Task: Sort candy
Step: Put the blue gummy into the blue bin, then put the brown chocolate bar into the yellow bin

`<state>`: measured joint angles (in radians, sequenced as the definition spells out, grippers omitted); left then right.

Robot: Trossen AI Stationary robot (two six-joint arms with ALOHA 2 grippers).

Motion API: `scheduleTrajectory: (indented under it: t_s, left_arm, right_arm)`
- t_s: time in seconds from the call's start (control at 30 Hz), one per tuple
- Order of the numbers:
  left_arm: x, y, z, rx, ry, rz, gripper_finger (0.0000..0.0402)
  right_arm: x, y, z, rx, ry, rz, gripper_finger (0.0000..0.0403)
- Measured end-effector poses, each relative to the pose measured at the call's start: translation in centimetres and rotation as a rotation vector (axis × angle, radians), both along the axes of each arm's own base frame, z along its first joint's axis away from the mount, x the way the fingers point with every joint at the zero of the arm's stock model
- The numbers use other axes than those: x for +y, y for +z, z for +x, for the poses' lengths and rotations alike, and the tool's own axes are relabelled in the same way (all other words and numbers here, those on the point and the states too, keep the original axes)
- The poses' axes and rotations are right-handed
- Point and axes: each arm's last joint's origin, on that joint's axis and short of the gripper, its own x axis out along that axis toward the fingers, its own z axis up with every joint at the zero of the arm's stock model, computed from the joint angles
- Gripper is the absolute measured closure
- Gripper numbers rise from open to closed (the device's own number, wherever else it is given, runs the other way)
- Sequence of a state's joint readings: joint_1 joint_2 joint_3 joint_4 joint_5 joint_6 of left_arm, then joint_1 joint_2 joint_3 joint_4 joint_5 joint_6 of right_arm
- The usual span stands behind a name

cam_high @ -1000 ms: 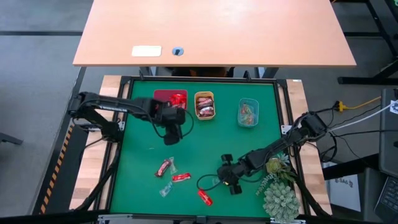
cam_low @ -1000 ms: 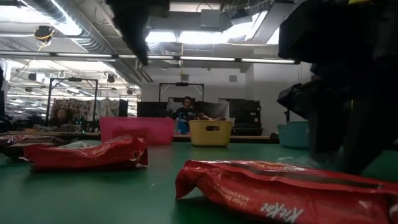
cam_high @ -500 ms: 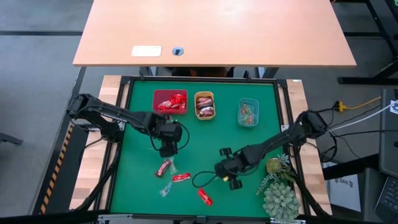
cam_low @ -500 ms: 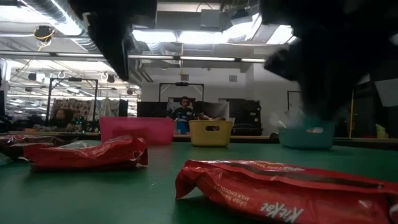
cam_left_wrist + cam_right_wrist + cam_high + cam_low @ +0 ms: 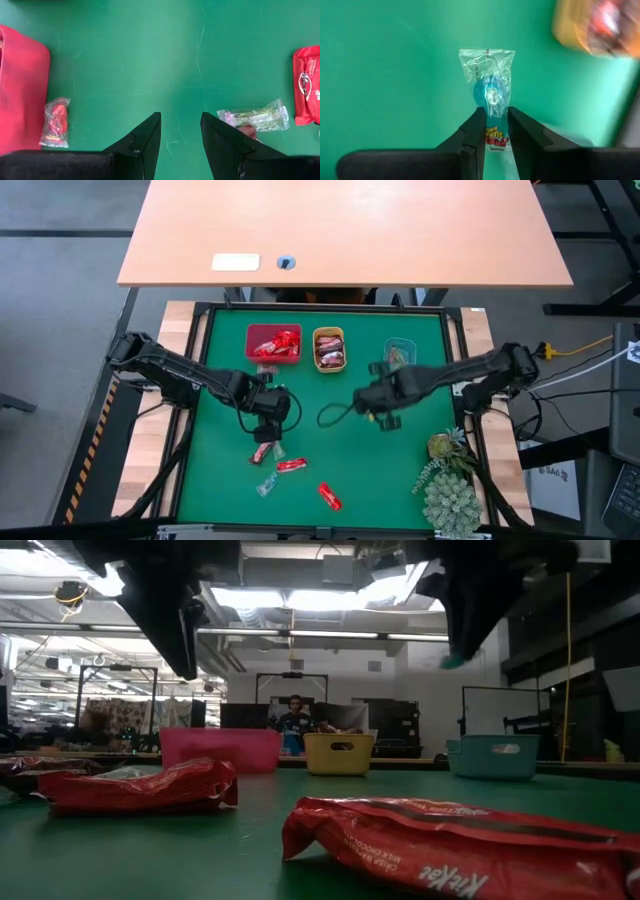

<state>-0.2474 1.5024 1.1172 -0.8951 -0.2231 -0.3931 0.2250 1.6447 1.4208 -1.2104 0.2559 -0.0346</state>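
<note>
In the high view, the right gripper [image 5: 378, 402] is seen above the mat near the teal tray [image 5: 399, 361], while the left gripper [image 5: 266, 412] hangs just above the scattered candies [image 5: 281, 465].

In the low view, a red KitKat wrapper [image 5: 455, 845] lies close in front.

In the left wrist view, the fingers [image 5: 145, 137] are seen apart and empty over a clear wrapped sweet [image 5: 255, 116].

In the right wrist view, a clear blue-centred sweet [image 5: 490, 92] is clamped across its middle and lower half, a secure hold.

Left hand [image 5: 266, 423] hangs low with fingers parted; right hand [image 5: 377, 409] is raised, fingers pinched.
</note>
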Motion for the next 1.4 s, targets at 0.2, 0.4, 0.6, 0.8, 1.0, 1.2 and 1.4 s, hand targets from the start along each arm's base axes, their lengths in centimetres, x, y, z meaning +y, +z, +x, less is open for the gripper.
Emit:
scheduleTrajectory:
  t_s: [0.2,0.4,0.6,0.8,1.0,1.2,1.4]
  left_arm:
    - [-0.1,0.0,0.0,-0.004,-0.004,0.003,0.0267]
    - [-0.1,0.0,0.0,-0.005,-0.005,0.003,0.0267]
    - [-0.1,0.0,0.0,-0.004,-0.005,0.004,0.0267]
    - [-0.1,0.0,0.0,-0.005,-0.003,0.003,0.0267]
    - [-0.2,0.0,0.0,-0.005,0.02,-0.026,0.0261]
    - [-0.2,0.0,0.0,-0.009,0.08,-0.067,0.0232]
    - [-0.5,-0.1,-0.1,0.011,0.111,-0.166,0.022]
  right_arm:
    - [-4.8,1.6,-1.4,0.032,-0.147,-0.099,0.0327]
    - [-9.5,0.9,-2.6,0.154,-0.258,-0.123,0.0327]
    - [-12.9,-0.4,-3.6,0.215,-0.373,-0.065,0.0327]
    - [-14.0,-0.5,-3.9,0.21,-0.421,0.02,0.0327]
    - [-14.1,-0.5,-3.9,0.205,-0.424,0.061,0.0325]
    - [-14.0,-0.5,-3.9,0.204,-0.423,0.061,0.0276]
    - [-14.0,-0.5,-3.9,0.204,-0.423,0.06,0.0213]
